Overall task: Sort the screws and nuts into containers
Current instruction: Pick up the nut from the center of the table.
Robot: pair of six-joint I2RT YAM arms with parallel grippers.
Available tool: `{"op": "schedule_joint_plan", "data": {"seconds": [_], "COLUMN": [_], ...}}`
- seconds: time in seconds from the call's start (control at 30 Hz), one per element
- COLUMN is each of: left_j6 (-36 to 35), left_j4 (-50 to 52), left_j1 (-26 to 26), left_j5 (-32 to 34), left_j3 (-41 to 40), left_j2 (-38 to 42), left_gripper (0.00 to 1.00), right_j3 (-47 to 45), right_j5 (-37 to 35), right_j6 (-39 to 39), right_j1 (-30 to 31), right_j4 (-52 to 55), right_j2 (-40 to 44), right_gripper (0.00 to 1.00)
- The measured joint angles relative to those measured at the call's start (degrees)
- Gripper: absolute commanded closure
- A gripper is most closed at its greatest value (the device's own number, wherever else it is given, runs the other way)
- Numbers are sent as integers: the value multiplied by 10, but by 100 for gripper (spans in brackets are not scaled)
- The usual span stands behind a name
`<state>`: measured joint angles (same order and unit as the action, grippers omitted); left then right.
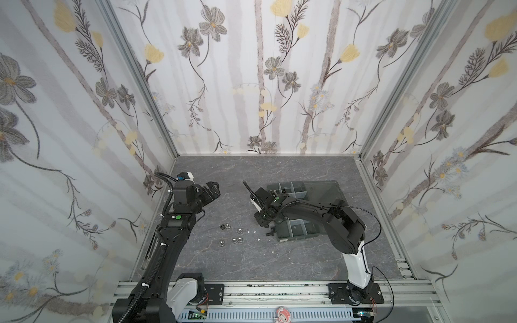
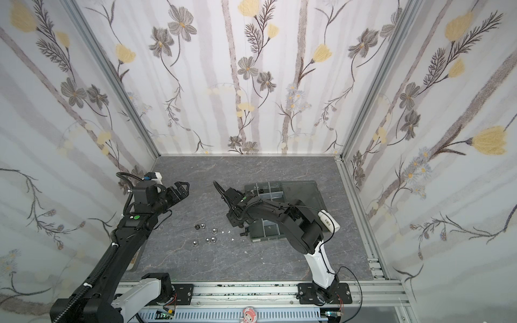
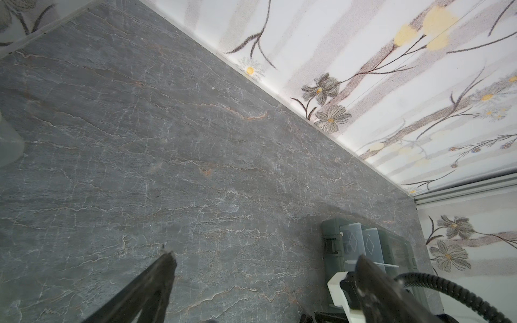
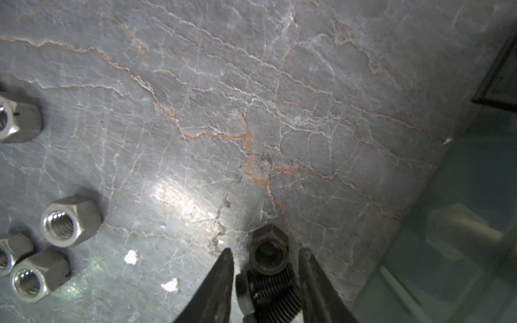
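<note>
In the right wrist view my right gripper [image 4: 265,250] has its jaws closed against both ends of a black threaded screw [image 4: 268,290] lying crosswise between them. A black nut [image 4: 269,249] sits at the fingertips. In both top views this gripper [image 1: 265,228] hangs low beside the left side of the containers [image 1: 291,238] [image 2: 265,238]. Several silver nuts [image 1: 239,230] [image 2: 214,230] [image 4: 71,221] and one black nut [image 1: 222,226] lie loose on the table to its left. My left gripper [image 1: 214,190] [image 3: 265,258] hovers open and empty at the back left.
The organizer's flat lid [image 1: 324,193] lies open to the right of the compartments. Small white specks [image 1: 255,231] [image 4: 131,256] dot the grey marble table between the nuts and the box. The right arm reaches across the box. Patterned walls close in three sides.
</note>
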<state>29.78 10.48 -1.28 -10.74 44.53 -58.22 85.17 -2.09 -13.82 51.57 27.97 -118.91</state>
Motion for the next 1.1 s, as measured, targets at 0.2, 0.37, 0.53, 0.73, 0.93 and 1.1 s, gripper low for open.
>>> {"op": "schedule_joint_plan", "data": {"seconds": [0.2, 0.37, 0.53, 0.73, 0.93, 1.1], "left_j6": [0, 0, 0, 0, 0, 0], "left_j4": [0, 0, -1, -5, -5, -8], "left_j1": [1, 2, 5, 7, 8, 9], "left_j5": [0, -2, -4, -4, -7, -11], "left_j3": [-1, -2, -2, -3, -3, -5], "left_j2": [1, 1, 1, 1, 1, 1], "left_gripper": [0, 0, 0, 0, 0, 0], "right_j3": [0, 0, 0, 2, 2, 3], "right_j5": [-5, -9, -9, -14, -24, -31], "right_j6": [0, 0, 0, 0, 4, 9], "right_j1": [0, 1, 1, 2, 2, 1], "right_j4": [-4, -11, -21, -26, -26, -19], "right_j2": [-7, -13, -19, -22, -23, -21], "right_gripper": [60, 60, 60, 61, 65, 70]}}
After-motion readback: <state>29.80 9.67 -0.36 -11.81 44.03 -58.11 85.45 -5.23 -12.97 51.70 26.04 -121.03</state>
